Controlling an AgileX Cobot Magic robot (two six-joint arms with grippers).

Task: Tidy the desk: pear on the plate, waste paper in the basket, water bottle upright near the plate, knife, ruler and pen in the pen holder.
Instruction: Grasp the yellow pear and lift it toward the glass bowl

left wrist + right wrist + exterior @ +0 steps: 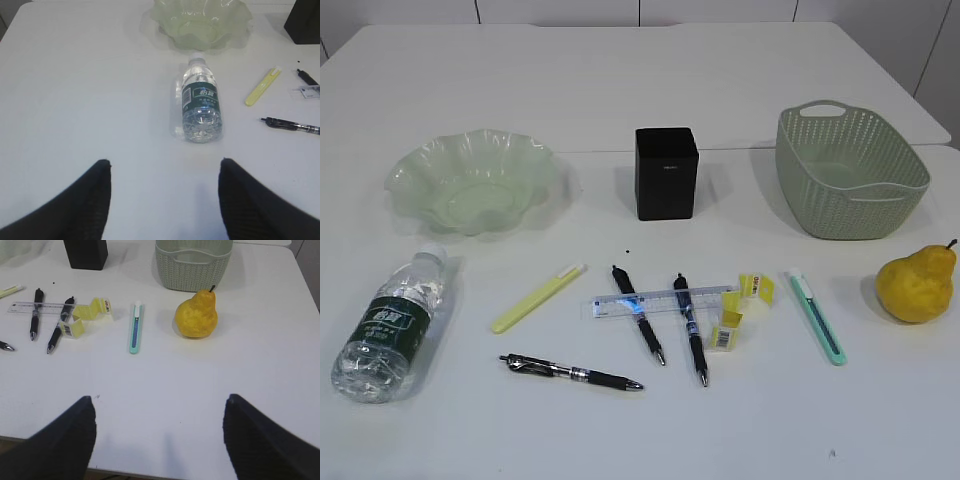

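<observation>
Now my left gripper (162,200) stands wide apart and holds nothing; the water bottle (200,102) lies on its side ahead of it, cap toward the plate (200,22). Also my right gripper (160,440) is wide and empty, and the pear (196,316) sits ahead of it, just before the basket (192,265).

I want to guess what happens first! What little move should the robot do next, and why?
Probably the right arm should ease forward and lower its open jaws over the yellow pear with the dark stem. The pear sits on the white desk just ahead of that arm, beside the sage-green perforated basket, while the pale green ruffled plate is empty. Both arms hold nothing.
</observation>
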